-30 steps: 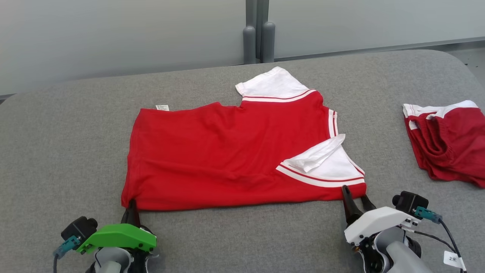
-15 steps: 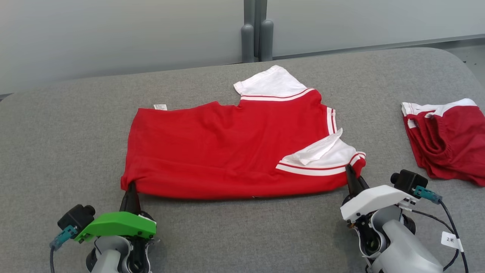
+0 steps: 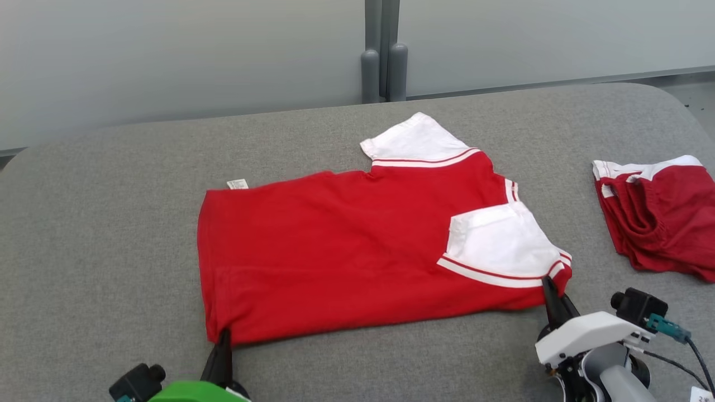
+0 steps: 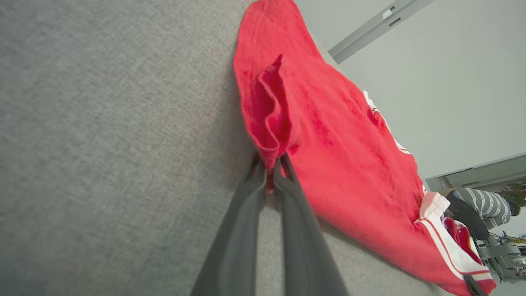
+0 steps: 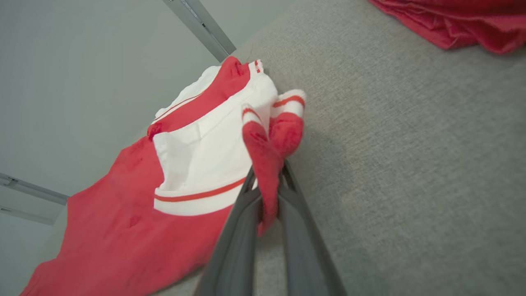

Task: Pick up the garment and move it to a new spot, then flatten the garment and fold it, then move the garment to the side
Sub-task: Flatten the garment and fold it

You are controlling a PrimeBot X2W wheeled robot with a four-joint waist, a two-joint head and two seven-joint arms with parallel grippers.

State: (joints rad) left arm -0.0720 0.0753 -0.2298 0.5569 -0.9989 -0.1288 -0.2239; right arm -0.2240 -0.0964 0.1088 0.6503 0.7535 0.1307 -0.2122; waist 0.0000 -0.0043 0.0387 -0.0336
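Pincers are counted as two, and both are pressed together on cloth. At the lower left of the head view the left pincer (image 3: 223, 336) is pinched on the near left corner of the garment (image 3: 335, 251). In the left wrist view a bunched red hem is seen clamped between its dark fingers (image 4: 246, 213). At the lower right of the head view the right pincer (image 3: 550, 285) is pinched on the garment's near right corner, just below a striped cuff. In the right wrist view a fold of red cloth is seen squeezed between its fingers (image 5: 242, 230).

The garment, a red shirt, is spread nearly flat across the middle of the grey counter (image 3: 111, 223). Two white sleeves are counted: the far sleeve (image 3: 410, 139) towards the upper middle and the near sleeve (image 3: 503, 245), which is folded over the red body. Each is edged with red and white stripes.

One small white tag (image 3: 237, 183) is seen at the garment's upper left edge; its print is too small to be read. One paper label (image 3: 701, 395) is cut off at the lower right corner, its mark unreadable.

A second garment (image 3: 659, 218), red with white trim, lies crumpled at the right edge, well apart. Two grey posts (image 3: 370, 75) are seen at the top middle.
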